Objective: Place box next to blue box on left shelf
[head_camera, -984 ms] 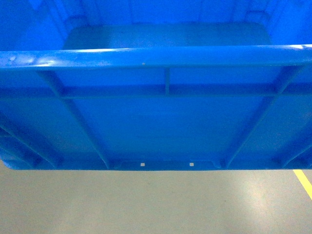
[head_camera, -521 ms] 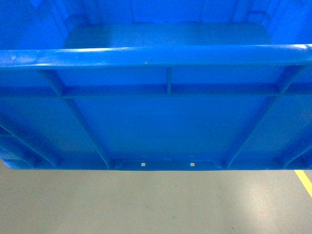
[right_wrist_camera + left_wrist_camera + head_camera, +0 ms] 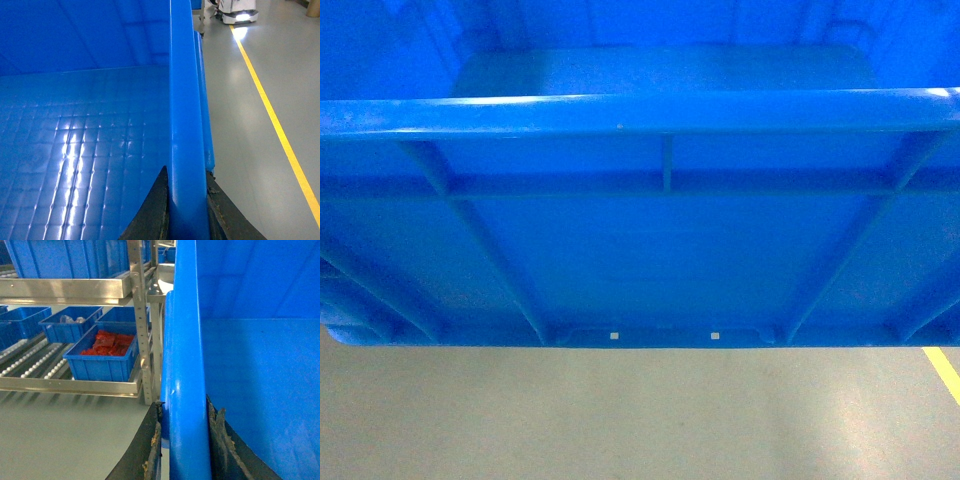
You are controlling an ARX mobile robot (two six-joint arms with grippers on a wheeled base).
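Box (image 3: 650,250) fills the head view, carried clear of the grey floor (image 3: 620,420), its near ribbed wall and thick rim running across the frame, so its long axis lies side to side between the two arms. Left gripper (image 3: 182,440) is clamped over the left end wall, one worn dark finger (image 3: 150,445) outside and the other inside against the rim; right gripper (image 3: 185,200) pinches the right end wall the same way, so both are closed on the box and neither is free. Shelf (image 3: 65,387) lies off to the left of the box, seen only from the left wrist: roller rows behind a metal front rail, with a small blue bin of red parts (image 3: 105,355) at its right end by the upright post (image 3: 145,330), and more blue bins behind and above. Bare rollers (image 3: 30,365) show to the left of that bin. Left arm is thus the nearer one, and the box likely has to travel leftward. Both wrists look along the end walls, roughly level. A yellow line (image 3: 270,115) runs along the floor on the right.
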